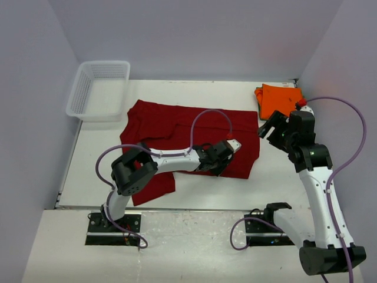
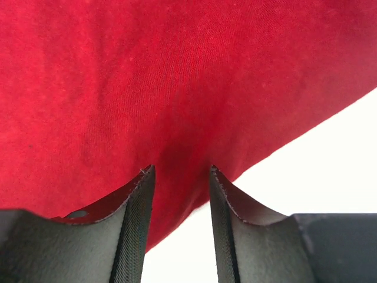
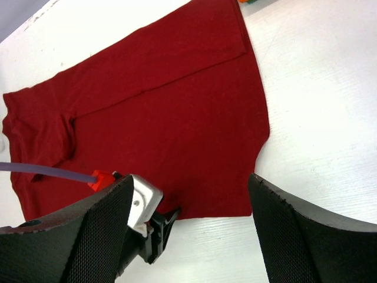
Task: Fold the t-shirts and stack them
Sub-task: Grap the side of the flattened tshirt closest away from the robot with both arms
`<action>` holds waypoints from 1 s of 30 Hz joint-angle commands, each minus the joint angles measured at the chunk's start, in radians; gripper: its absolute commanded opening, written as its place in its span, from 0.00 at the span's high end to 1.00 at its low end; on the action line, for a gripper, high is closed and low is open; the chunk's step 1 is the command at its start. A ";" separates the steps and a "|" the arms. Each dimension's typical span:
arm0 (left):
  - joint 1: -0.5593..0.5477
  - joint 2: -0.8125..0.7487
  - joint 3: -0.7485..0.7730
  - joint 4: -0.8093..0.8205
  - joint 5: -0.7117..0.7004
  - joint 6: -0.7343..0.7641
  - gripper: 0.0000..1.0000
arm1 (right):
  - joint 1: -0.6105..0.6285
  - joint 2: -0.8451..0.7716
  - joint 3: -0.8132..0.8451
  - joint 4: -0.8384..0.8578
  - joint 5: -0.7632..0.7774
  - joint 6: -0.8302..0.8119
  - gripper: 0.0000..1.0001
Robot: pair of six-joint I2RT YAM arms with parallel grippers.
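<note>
The dark red t-shirt (image 1: 188,132) lies on the white table with its back side folded over toward the front, sleeves to the left and hem to the right. My left gripper (image 1: 221,165) is low over its near right edge. In the left wrist view the left gripper (image 2: 179,171) stands open, with the red cloth (image 2: 177,88) and its edge lying between the fingers, not pinched. The bright orange t-shirt (image 1: 280,100) lies folded at the back right corner. My right gripper (image 1: 270,127) hangs open and empty above the table, right of the red shirt (image 3: 165,112). I cannot make out a green shirt.
A white mesh basket (image 1: 99,88) stands at the back left, partly over the table edge. Grey walls close in the back and both sides. The left gripper (image 3: 150,221) shows at the shirt's near edge in the right wrist view. Bare table (image 1: 277,177) lies right of the shirt.
</note>
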 commanded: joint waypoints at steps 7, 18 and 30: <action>-0.001 0.060 0.024 0.046 -0.001 -0.017 0.71 | -0.004 -0.019 -0.015 0.017 -0.041 -0.034 0.21; 0.006 0.034 0.156 -0.026 -0.075 0.035 1.00 | -0.002 -0.002 -0.110 0.064 -0.141 -0.031 0.21; 0.125 0.000 0.205 -0.082 -0.072 0.084 1.00 | 0.030 0.047 -0.227 0.084 -0.153 -0.053 0.23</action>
